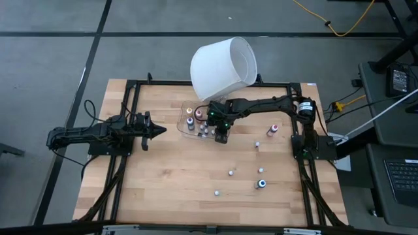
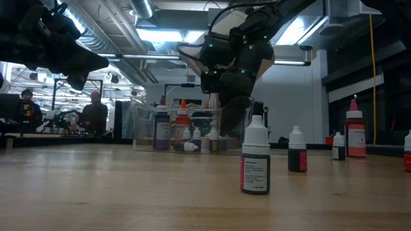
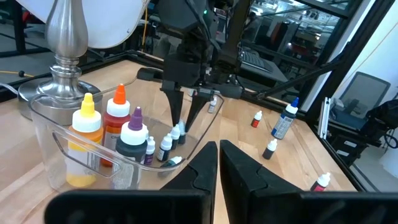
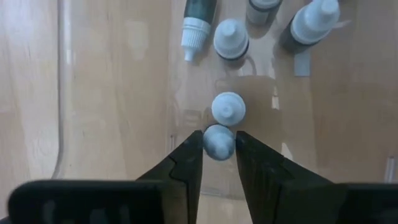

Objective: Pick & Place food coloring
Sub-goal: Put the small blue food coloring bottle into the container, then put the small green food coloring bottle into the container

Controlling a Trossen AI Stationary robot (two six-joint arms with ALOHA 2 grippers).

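My left claw (image 1: 160, 130) hung over the table's (image 1: 163, 189) left side, fingers pressed together on nothing, pointing right toward the tray (image 3: 50, 155). That clear tray sat at the far middle, just near of the lampshade (image 1: 222, 68), with food coloring bottles (image 3: 134, 134) standing inside it. My right claw (image 4: 219, 137) reached down into the tray's right part, pinching the whitish cap of one small bottle (image 4: 219, 144), with another small one just beside it. Farther right and nearer, loose bottles (image 1: 261, 184) stood scattered on the wood, well apart.
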